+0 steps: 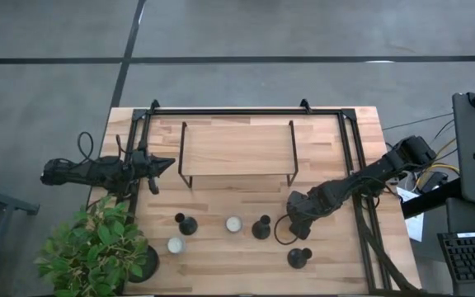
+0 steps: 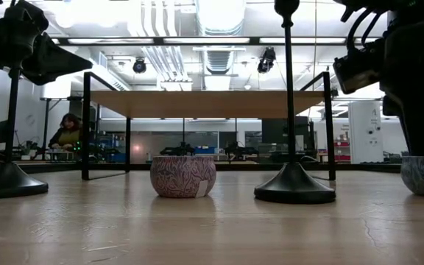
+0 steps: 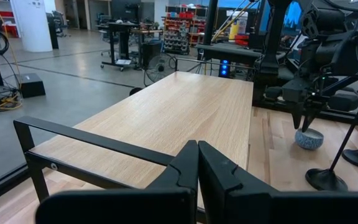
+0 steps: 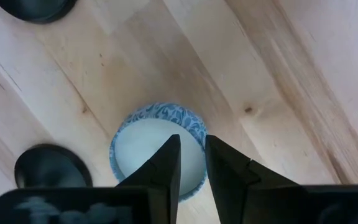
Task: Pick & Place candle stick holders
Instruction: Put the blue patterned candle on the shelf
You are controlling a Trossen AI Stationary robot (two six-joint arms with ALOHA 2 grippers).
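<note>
Three black holders with round bases and upright stems stand on the table. Two whitish cups sit near them. A third cup, blue-patterned, sits on its base under my right gripper. The gripper points down over the cup's right part with a narrow gap between its fingers. The cup is hidden in the high view. My left gripper is shut and empty, held level at the far left beside the shelf. My right gripper has its fingertips right at the top of the blue-patterned cup, near its rim. I cannot tell whether they touch it. The cup stands on the table.
A raised wooden shelf on a black frame stands at the far middle. Black rails run along the table's sides. A leafy plant in a black pot stands at the near left corner. A person sits far off in the room.
</note>
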